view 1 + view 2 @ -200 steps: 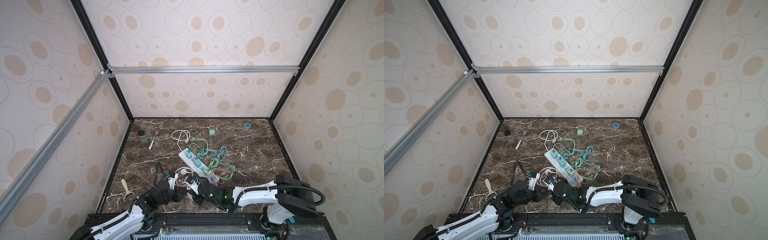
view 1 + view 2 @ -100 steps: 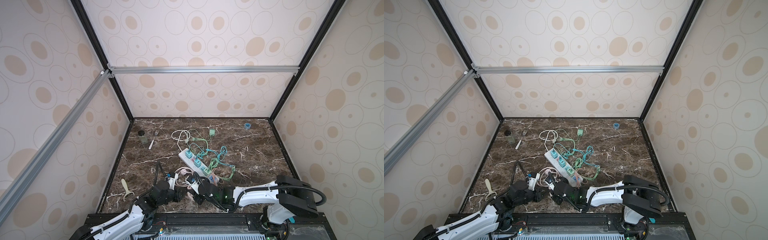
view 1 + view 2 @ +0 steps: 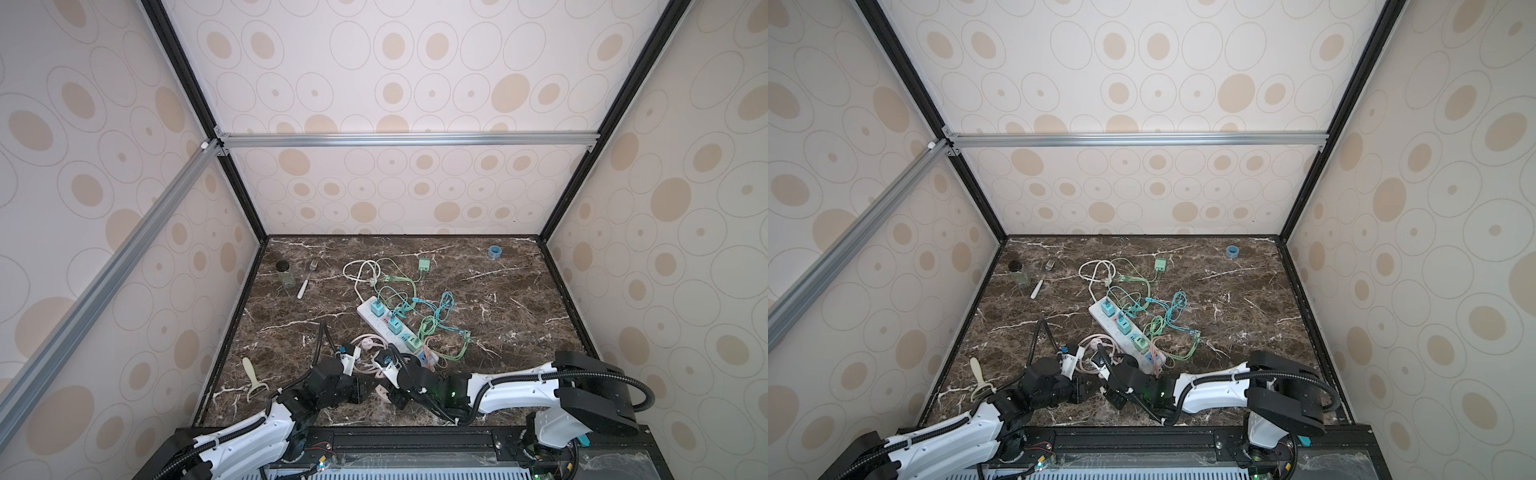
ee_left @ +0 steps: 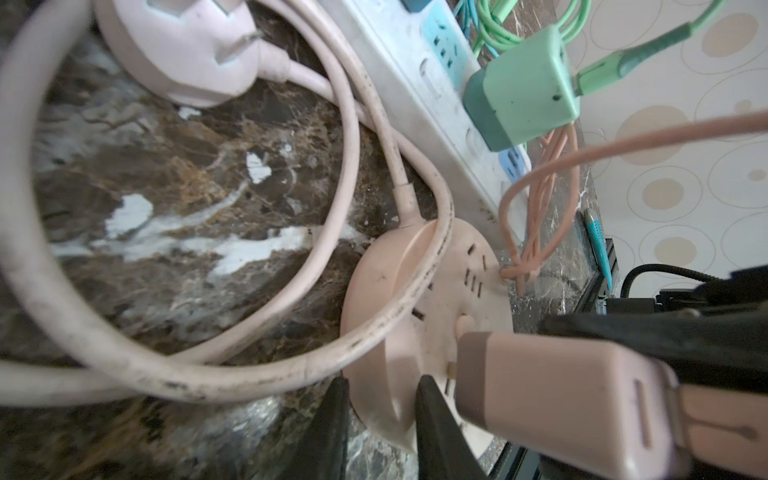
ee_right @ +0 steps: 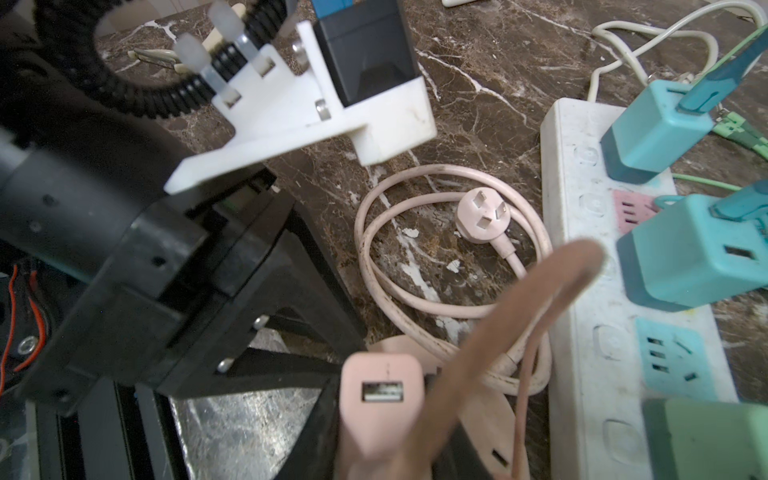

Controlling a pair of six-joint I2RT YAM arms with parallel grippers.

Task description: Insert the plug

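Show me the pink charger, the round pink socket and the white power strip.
pink charger (image 5: 380, 415): right wrist view, port end face.
round pink socket (image 4: 453, 303): left wrist view, slotted top face.
white power strip (image 5: 561, 137): right wrist view, bare white end.

Pink charger plug (image 4: 561, 399): boxy USB adapter with an empty port, its prongs meeting the slotted top face of the round pink socket (image 4: 428, 299), one prong showing in the gap. The socket lies flat on the marbled surface (image 4: 166, 187), its pink cord (image 4: 158, 376) looped beside it.
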